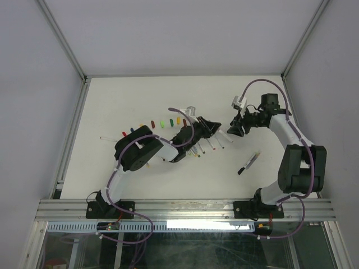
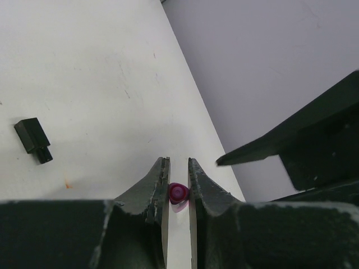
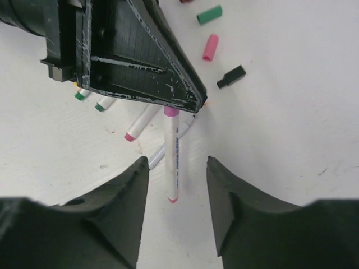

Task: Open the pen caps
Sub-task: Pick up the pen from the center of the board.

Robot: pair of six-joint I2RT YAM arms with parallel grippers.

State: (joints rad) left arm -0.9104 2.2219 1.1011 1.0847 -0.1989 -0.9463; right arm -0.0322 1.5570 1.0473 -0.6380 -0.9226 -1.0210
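Caps row (image 1: 162, 122) behind pens (image 1: 212, 146), two pens (image 1: 247, 163) to their R, nearer front

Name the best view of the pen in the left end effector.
Right wrist: the whole white pen shows, below the left end effector. Left wrist shows only its magenta cap, end-on; top external barely resolves it.

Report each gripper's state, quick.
Left gripper: closed on the magenta pen cap.
Right gripper: open, short of the pen barrel, not touching it.
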